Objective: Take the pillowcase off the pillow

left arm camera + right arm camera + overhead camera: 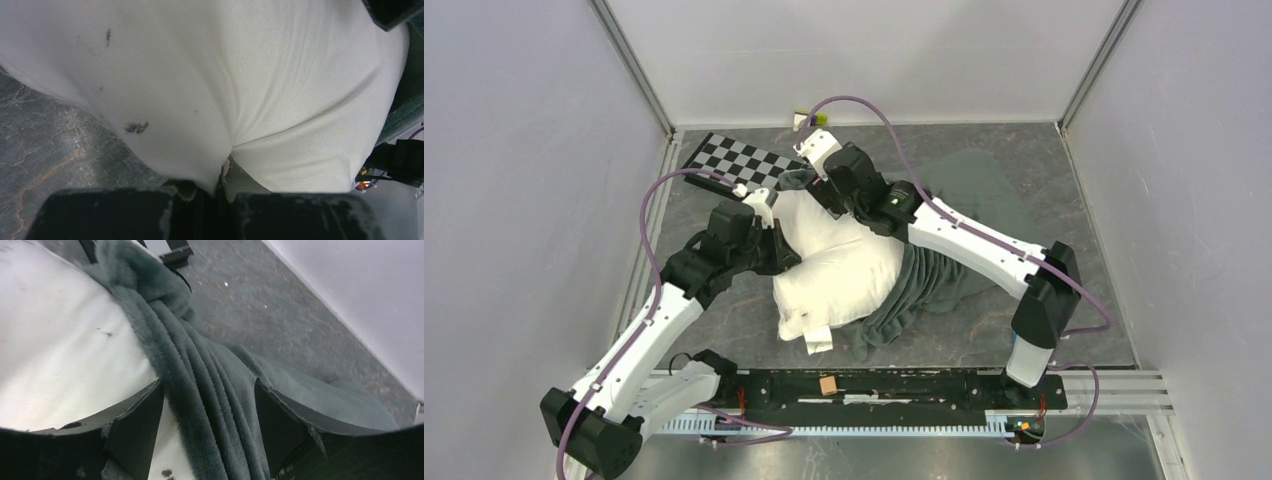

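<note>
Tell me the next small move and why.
Probably close the right gripper on the pillowcase. Its open jaws straddle the bunched grey folds at the edge of the pillow without pinching them, while the left gripper is shut on the pillow, anchoring it for a pull.

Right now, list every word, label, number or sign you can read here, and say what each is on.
No text is readable in any view.
White tag on the pillow: too small to read.
Checkerboard: plain squares, no characters.
Small tan piece between the arm bases: blurred, unreadable.
</note>
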`<state>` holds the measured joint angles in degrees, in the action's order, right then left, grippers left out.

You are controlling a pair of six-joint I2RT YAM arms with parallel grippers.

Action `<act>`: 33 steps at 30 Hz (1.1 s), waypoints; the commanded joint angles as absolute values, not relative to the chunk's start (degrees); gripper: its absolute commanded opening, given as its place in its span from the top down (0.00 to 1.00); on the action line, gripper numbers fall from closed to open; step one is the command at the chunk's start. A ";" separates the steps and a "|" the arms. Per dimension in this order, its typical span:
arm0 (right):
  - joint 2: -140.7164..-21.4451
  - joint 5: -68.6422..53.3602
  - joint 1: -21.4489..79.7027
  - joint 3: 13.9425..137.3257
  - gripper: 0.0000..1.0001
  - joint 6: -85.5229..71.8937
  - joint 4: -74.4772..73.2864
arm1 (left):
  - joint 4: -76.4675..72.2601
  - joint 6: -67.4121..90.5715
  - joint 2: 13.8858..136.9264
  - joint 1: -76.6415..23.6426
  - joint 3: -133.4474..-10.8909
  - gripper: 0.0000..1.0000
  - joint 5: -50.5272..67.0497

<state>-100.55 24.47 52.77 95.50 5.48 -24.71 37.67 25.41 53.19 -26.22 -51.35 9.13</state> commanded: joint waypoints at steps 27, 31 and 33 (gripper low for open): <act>-102.64 38.74 17.62 84.74 0.91 0.57 -22.90 | 44.43 18.55 45.25 -26.80 -54.57 0.98 0.19; -96.74 32.29 16.60 80.25 0.95 0.25 -17.98 | 44.57 19.55 46.04 -26.75 -54.82 0.98 -2.54; -93.42 24.58 16.61 78.58 0.97 0.14 -14.46 | 44.00 20.48 47.22 -26.76 -55.23 0.98 -2.17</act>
<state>-99.61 25.41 22.76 81.65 -1.10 -20.93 36.73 23.05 47.77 -27.49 -51.79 4.73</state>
